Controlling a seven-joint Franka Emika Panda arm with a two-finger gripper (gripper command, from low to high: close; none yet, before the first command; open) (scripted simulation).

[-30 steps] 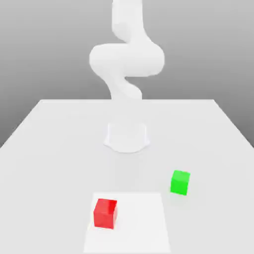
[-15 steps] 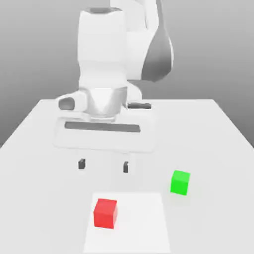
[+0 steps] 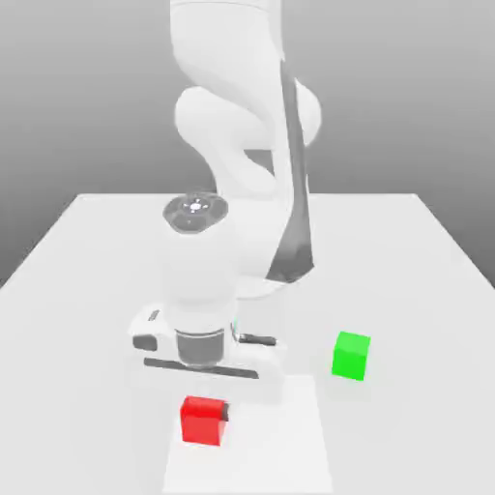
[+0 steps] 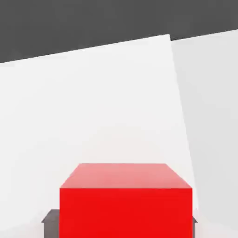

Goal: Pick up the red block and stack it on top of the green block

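The red block [image 3: 201, 423] sits on a paler square patch near the table's front edge. My gripper [image 3: 205, 412] has come straight down over it, the white hand just above the cube. A dark fingertip [image 3: 227, 413] presses its side toward the exterior view's right. In the hand view the red block [image 4: 125, 200] sits between two dark fingers [image 4: 49, 217], which touch its opposite sides; the gripper is shut on it. The block still rests on the surface. The green block [image 3: 351, 355] stands apart on the table, to the exterior view's right and slightly farther back.
The white table [image 3: 87, 290] stretches wide around both cubes, with its edges at the left and right. The paler square patch [image 3: 290, 454] lies under the red cube. The arm's white links [image 3: 242, 145] rise behind the hand.
The hand dropped from above the table down onto the red block, and its fingers went from wide apart to closed against the cube's sides. Neither cube has moved.
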